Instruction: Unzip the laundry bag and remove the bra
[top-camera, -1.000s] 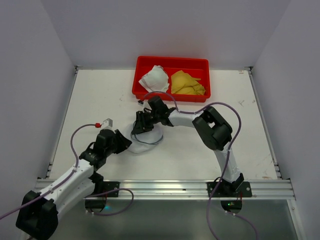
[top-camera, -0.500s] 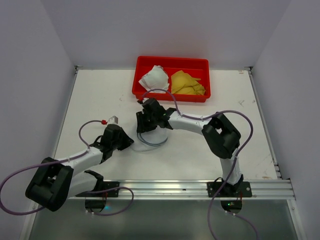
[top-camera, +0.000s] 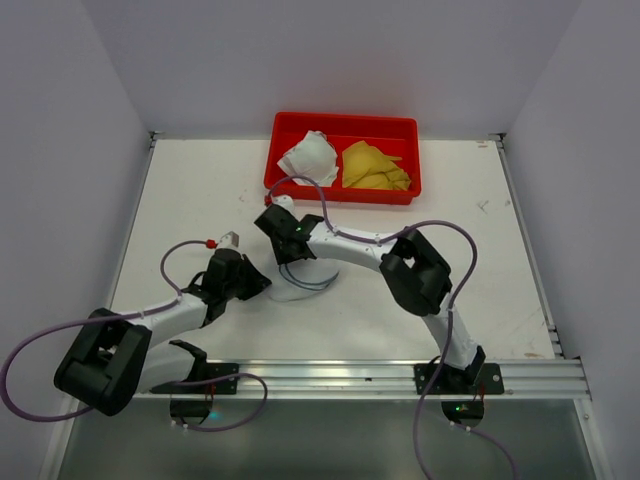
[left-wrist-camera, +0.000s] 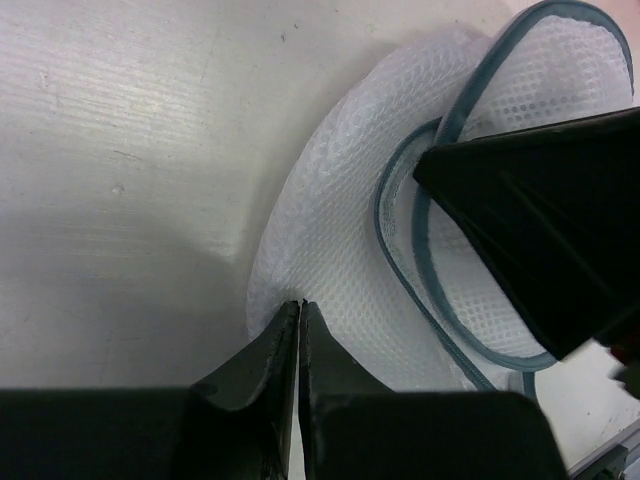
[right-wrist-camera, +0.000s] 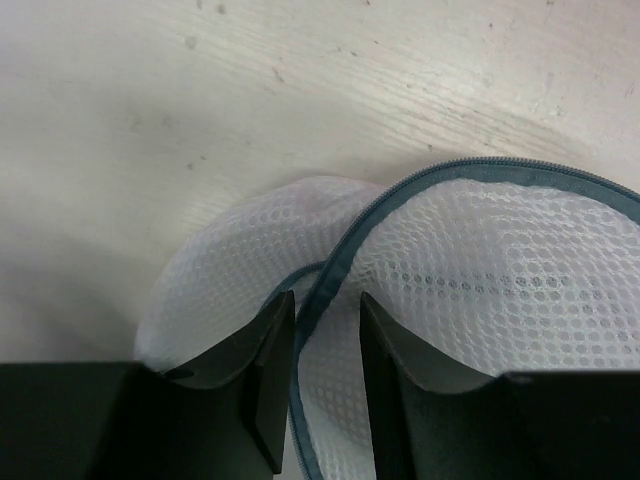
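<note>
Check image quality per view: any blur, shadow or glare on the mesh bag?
Top view: sharp, even light, no glare; arms hide most of the mesh bag. Left wrist: mesh crisp, the fingers and dark arm blurred, soft shadow on the table. Right wrist: zipper rim sharp, near fingers soft.

laundry bag (left-wrist-camera: 340, 260): white mesh cloth | table (left-wrist-camera: 120, 150): matt, scuffed

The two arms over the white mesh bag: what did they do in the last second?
The right gripper turned above the laundry bag, its fingers straddling the zipper rim. The left gripper edged right, pinching the bag's mesh. The red tray stayed put.
</note>
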